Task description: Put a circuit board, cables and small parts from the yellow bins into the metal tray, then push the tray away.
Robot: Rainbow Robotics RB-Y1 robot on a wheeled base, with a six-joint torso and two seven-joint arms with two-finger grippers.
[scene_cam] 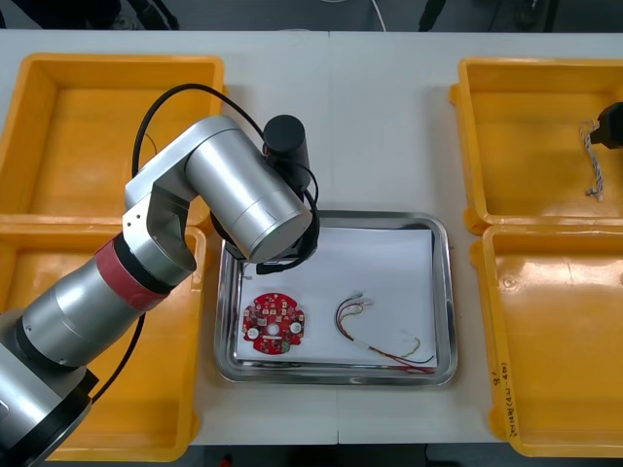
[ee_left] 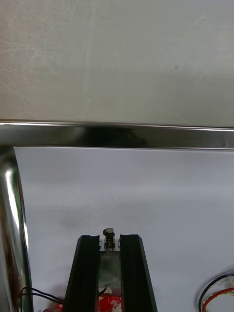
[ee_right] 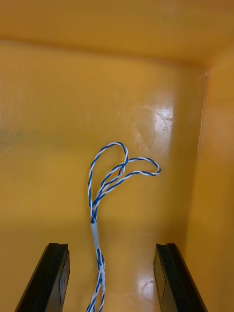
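Note:
My left gripper (ee_left: 109, 240) hangs over the far left part of the metal tray (scene_cam: 443, 292), shut on a small metal part (ee_left: 108, 236) held between its fingertips. Just below it on the tray's white inside lies the round red circuit board (scene_cam: 274, 324); the red and yellow cable (scene_cam: 375, 336) lies to the board's right. My right gripper (ee_right: 111, 249) is open, low inside the far right yellow bin (scene_cam: 526, 146). The twisted blue and white cable (ee_right: 105, 195) runs between its fingers (ee_right: 54, 273), untouched.
The left arm's silver body (scene_cam: 234, 195) covers the tray's far left corner. A thin black cable (ee_left: 39, 294) sits by the tray's left rim (ee_left: 12, 204). Yellow bins stand at the far left (scene_cam: 107, 136), near left (scene_cam: 156, 399) and near right (scene_cam: 555, 341).

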